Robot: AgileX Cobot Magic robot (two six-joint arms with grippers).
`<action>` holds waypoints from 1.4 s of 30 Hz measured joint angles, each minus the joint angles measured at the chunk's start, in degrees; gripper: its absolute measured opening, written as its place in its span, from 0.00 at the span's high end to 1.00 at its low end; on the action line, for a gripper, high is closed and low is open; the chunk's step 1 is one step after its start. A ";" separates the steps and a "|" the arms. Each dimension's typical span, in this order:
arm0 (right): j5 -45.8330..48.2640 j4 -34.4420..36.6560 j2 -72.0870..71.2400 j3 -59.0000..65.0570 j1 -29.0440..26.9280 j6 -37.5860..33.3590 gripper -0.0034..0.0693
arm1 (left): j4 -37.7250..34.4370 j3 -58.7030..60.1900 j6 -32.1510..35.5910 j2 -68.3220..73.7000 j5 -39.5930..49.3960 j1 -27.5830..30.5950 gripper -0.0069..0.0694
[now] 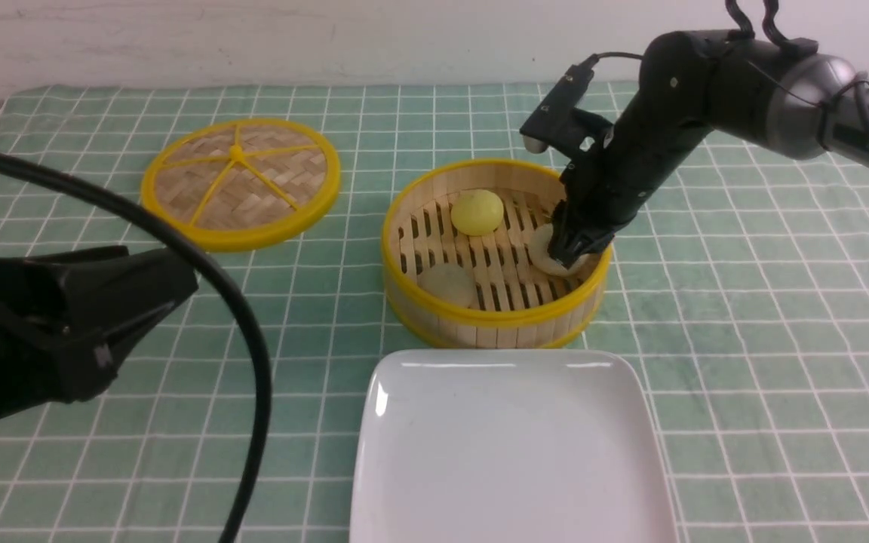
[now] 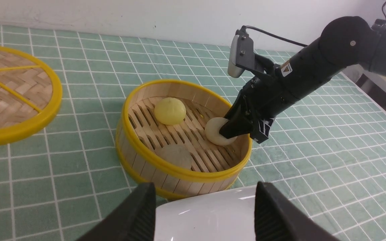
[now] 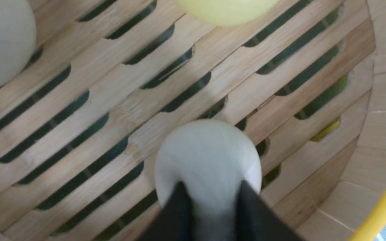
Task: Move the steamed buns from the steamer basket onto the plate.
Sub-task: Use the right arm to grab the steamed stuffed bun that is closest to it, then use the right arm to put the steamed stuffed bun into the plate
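steamer basket [image 1: 495, 317]: round, pale bamboo wall, yellow rims, slatted floor with dark slots. it stands mid-worktop [image 1: 744, 302] on a green checked cloth [image 1: 65, 151], just behind the plate [image 1: 510, 452].

all three buns sit inside the basket, none on the plate.
- pale yellow bun [image 1: 477, 211]: smooth dome at the far side of the floor.
- off-white bun [image 1: 447, 284]: duller beige, near-left, close to the wall.
- third bun [image 1: 541, 249]: off-white and matte, at the right side by the wall.

right gripper [image 3: 209, 187] reaches down into the basket, fingers pinched against both sides of the third bun, which rests on the slats.

left gripper [image 2: 204, 187] is held high at the left, jaws spread, nothing between them.

plate: glossy white, squarish with rounded corners, bare.

lid [image 1: 241, 181]: flat, woven, yellow spokes, lying far-left, well apart from the basket.
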 joint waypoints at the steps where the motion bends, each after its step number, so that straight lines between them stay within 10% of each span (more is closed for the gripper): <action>1: 0.00 0.00 0.00 -0.06 0.00 0.00 0.89 | 0.00 0.00 0.00 0.00 0.00 0.00 0.36; 23: 20.97 1.54 -26.49 -7.82 0.14 10.88 0.92 | 0.00 0.00 0.00 0.00 -1.40 0.00 0.36; 35: 20.39 7.00 -37.95 21.39 0.14 10.06 0.92 | 0.00 0.00 0.00 0.00 -1.96 0.00 0.36; 42: 3.12 16.28 -34.88 40.50 0.14 -2.47 0.92 | 0.00 0.00 0.00 0.00 -1.96 0.00 0.36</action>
